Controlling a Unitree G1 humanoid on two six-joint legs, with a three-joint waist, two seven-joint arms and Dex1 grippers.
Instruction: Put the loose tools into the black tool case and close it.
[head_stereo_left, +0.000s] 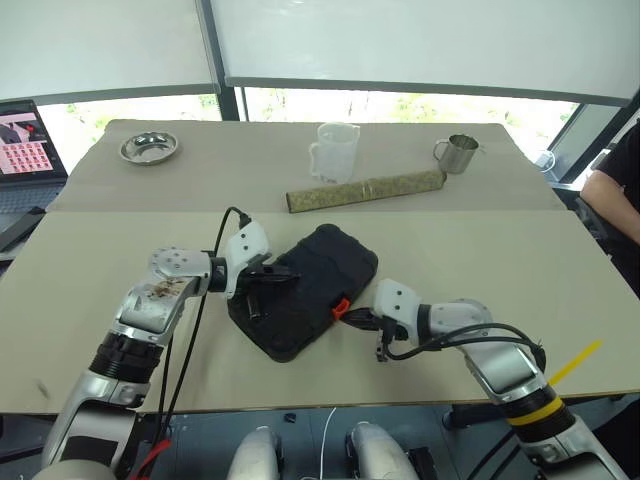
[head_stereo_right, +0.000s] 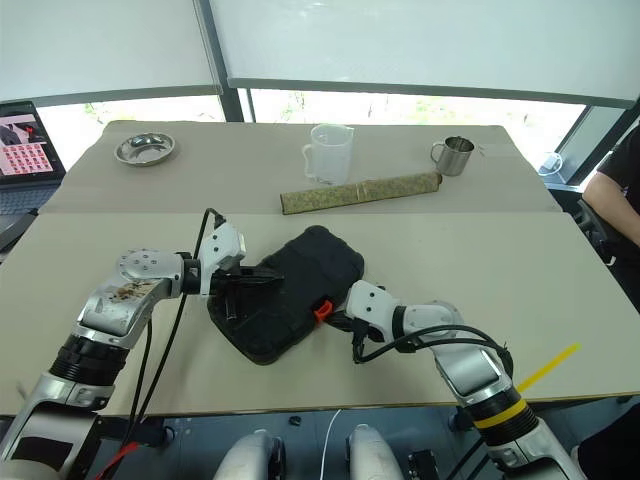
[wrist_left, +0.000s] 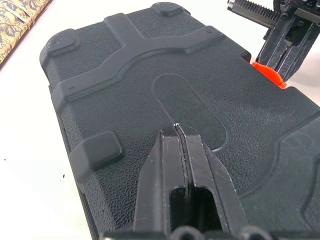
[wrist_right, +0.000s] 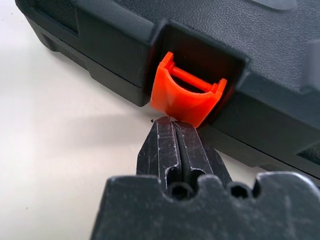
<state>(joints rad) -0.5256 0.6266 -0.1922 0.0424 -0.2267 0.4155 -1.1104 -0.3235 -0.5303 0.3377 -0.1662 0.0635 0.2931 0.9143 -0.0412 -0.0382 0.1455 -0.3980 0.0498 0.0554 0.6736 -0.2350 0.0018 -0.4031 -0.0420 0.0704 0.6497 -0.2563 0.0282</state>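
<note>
The black tool case (head_stereo_left: 322, 268) lies closed on the tan table (head_stereo_left: 120, 260), set diagonally in front of me. My left gripper (wrist_left: 176, 128) is shut, its tips resting on the textured lid near its middle. From the case's near side an orange latch (wrist_right: 186, 96) stands tilted outward from its recess. My right gripper (wrist_right: 174, 122) is shut with nothing in it, its tips touching the latch's lower edge; it also shows in the left wrist view (wrist_left: 280, 47). The loose tools are out of view.
Along the table's far half stand a metal bowl (head_stereo_left: 149, 148), a clear measuring jug (head_stereo_left: 333, 152), a steel mug (head_stereo_left: 457, 153) and a rolled patterned mat (head_stereo_left: 365, 190). A laptop (head_stereo_left: 25, 150) sits at far left. A person's arm (head_stereo_left: 612, 190) is at the right edge.
</note>
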